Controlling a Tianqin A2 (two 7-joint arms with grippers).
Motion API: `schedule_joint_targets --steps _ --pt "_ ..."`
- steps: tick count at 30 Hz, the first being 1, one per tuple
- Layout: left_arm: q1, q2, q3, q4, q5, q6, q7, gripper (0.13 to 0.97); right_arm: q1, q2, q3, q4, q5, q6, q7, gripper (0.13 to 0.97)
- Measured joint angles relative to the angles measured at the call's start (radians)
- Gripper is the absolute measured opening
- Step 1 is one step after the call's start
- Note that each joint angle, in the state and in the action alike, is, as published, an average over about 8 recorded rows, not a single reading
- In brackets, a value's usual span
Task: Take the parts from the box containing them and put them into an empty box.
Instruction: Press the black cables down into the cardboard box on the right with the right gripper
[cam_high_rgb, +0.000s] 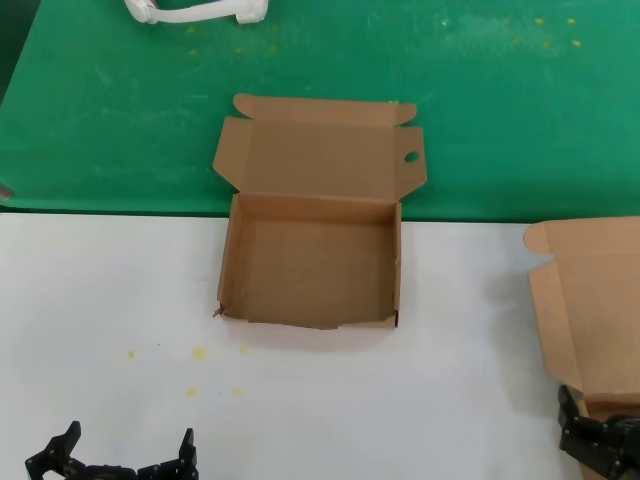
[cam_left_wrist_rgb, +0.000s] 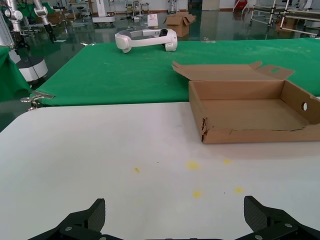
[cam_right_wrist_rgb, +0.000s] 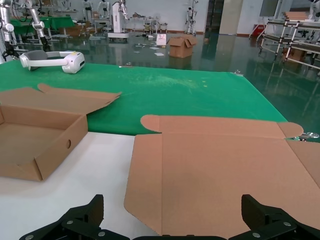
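Brown cardboard empty box (cam_high_rgb: 312, 265) sits mid-table, straddling the white/green edge, lid back, front wall ragged, bare white table (cam_high_rgb: 110, 300) around it. Second box (cam_high_rgb: 590, 300) at right, cut off by the frame; its inside and any parts are hidden. Left gripper (cam_high_rgb: 118, 455) near edge, wide open, holding nothing. Right gripper (cam_right_wrist_rgb: 170, 220) open in front of the lid.

Two cardboard boxes (cam_high_rgb: 310, 250) (cam_high_rgb: 590, 300), one white headset (cam_high_rgb: 195, 10), two end effectors (cam_high_rgb: 120, 462) (cam_high_rgb: 600, 435)
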Motion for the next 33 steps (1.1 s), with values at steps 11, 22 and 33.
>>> schedule_joint_targets --steps 11,22,33 --pt "0.000 0.000 0.000 0.000 0.000 0.000 0.000 0.966 0.000 0.000 0.000 0.000 0.000 0.000 0.000 0.966" --pt "0.000 0.000 0.000 0.000 0.000 0.000 0.000 0.966 0.016 0.059 -0.047 0.002 -0.001 0.035 -0.022 0.966" --pt "0.000 0.000 0.000 0.000 0.000 0.000 0.000 0.966 0.043 0.380 -0.238 0.071 0.222 0.209 -0.190 0.966"
